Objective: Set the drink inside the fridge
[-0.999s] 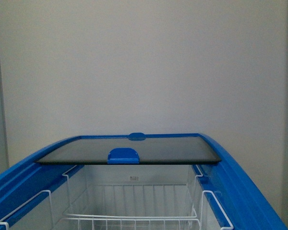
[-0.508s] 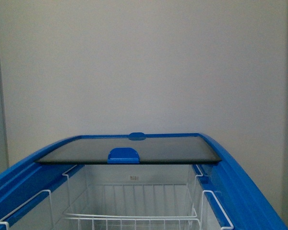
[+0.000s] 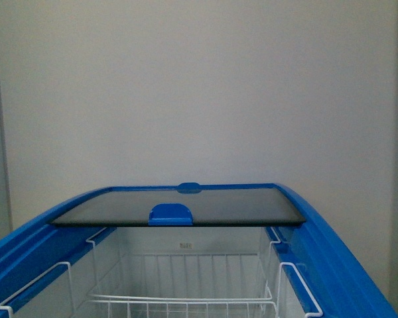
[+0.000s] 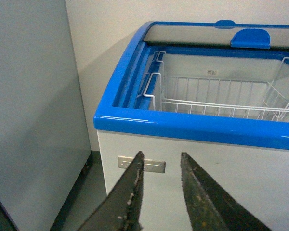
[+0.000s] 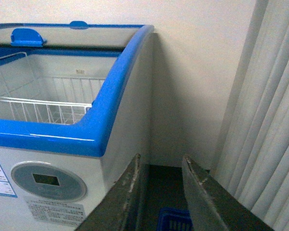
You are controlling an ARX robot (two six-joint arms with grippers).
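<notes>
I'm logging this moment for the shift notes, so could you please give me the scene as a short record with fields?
fridge: white chest cooler with blue rim, straight ahead
lid: glass lid slid to the far end, near part open
inside: white wire baskets; nothing seen in them
drink: not in any view
left gripper: open, holding nothing, in front of the cooler's near wall
right gripper: open, holding nothing, beside the cooler's corner
nearby: grey cabinet; curtain

Fridge (image 4: pixel 192 163): white body, glossy blue rim (image 4: pixel 183 127). Inside fridge: white wire baskets (image 4: pixel 216 103). On fridge's dark glass lid (image 3: pixel 225 207): blue handle (image 3: pixel 170 214). Beside fridge: grey cabinet (image 4: pixel 33 110), pale pleated curtain (image 5: pixel 267 120).
</notes>
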